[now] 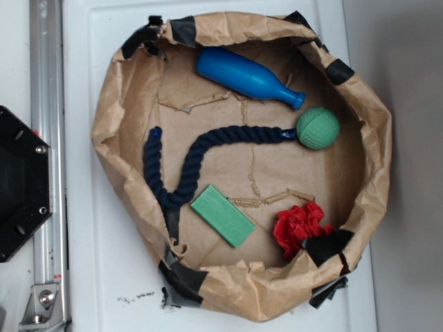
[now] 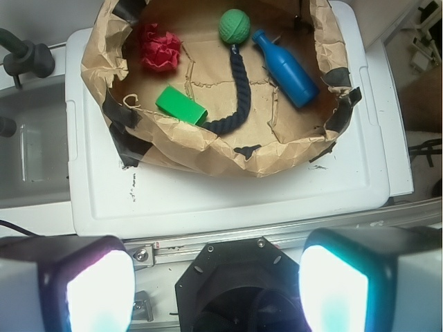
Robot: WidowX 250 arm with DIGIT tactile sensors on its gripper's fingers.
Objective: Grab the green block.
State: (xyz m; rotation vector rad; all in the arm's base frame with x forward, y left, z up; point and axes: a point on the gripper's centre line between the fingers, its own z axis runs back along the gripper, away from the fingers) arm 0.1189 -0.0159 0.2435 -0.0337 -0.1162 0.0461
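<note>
The green block (image 1: pixel 223 216) is a flat light-green slab lying at an angle on the brown paper floor of the paper-lined basket (image 1: pixel 111 104), near its lower rim and beside the bend of the dark-blue rope (image 1: pixel 181 166). In the wrist view the green block (image 2: pixel 181 104) lies at the near left of the basket. My gripper (image 2: pixel 218 290) is open, its two bright pads wide apart with nothing between them. It hangs over the black robot base (image 2: pixel 235 287), well short of the basket. In the exterior view the gripper is out of sight.
A blue bottle (image 1: pixel 248 76) lies at the top of the basket. A round green ball (image 1: pixel 318 128) on the rope sits at the right, and a crumpled red thing (image 1: pixel 299 228) at the lower right. The basket stands on a white lid (image 2: pixel 228 197). A metal rail (image 1: pixel 47 138) runs beside it.
</note>
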